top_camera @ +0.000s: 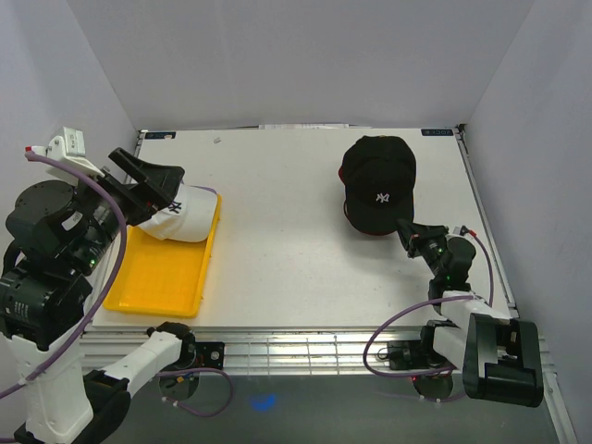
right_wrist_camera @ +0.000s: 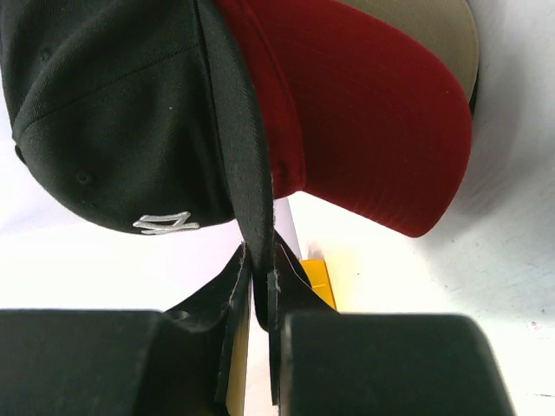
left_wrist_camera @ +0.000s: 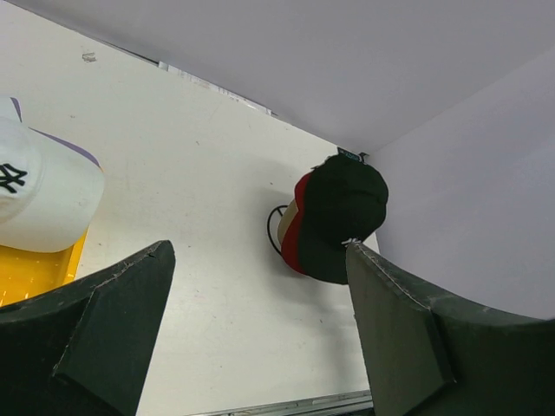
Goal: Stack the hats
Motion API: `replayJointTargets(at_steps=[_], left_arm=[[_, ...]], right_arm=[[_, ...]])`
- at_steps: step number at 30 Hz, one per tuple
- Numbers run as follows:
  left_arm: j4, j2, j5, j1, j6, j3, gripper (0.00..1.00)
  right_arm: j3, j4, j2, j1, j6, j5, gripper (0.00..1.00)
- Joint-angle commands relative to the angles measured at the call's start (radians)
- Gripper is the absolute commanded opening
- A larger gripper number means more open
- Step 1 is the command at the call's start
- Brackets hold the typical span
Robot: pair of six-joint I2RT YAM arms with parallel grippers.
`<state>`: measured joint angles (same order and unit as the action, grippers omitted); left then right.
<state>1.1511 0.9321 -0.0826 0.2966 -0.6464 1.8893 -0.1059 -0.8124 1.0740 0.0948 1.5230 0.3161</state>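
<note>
Two fingers of the right end effector [right_wrist_camera: 260, 276] are pinched shut on the brim of the black cap [right_wrist_camera: 104, 113], just ahead, sitting over the red cap [right_wrist_camera: 364, 113]. The left end effector [left_wrist_camera: 256, 260] is wide open and empty, the white cap [left_wrist_camera: 39, 186] beside it. I think this pair is nearly stacked; next, let go gently.

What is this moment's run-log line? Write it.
right gripper: shut on black cap brim | left gripper: open, near white cap | stack: unfinished

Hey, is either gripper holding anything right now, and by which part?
The right gripper pinches the black cap by its brim edge. The left gripper is open, holding nothing.
</note>
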Motion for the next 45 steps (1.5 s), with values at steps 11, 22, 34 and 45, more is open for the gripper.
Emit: replayJointTargets(at_steps=[11, 22, 34, 45], left_arm=[[0.001, -0.009, -0.017, 0.001, 0.005, -0.013, 0.9], [0.002, -0.015, -0.022, 0.001, 0.005, -0.018, 0.9], [0.001, -0.018, -0.017, 0.003, 0.004, -0.018, 0.9], [0.004, -0.019, -0.013, 0.001, 0.001, -0.022, 0.9]], right_arm=[[-0.009, 0.3, 0.113, 0.026, -0.113, -0.086, 0.08], [-0.043, 0.363, 0.133, 0.028, -0.158, -0.095, 0.08], [-0.078, 0.426, 0.095, 0.028, -0.199, -0.101, 0.32], [-0.109, 0.478, 0.081, 0.028, -0.23, -0.092, 0.45]])
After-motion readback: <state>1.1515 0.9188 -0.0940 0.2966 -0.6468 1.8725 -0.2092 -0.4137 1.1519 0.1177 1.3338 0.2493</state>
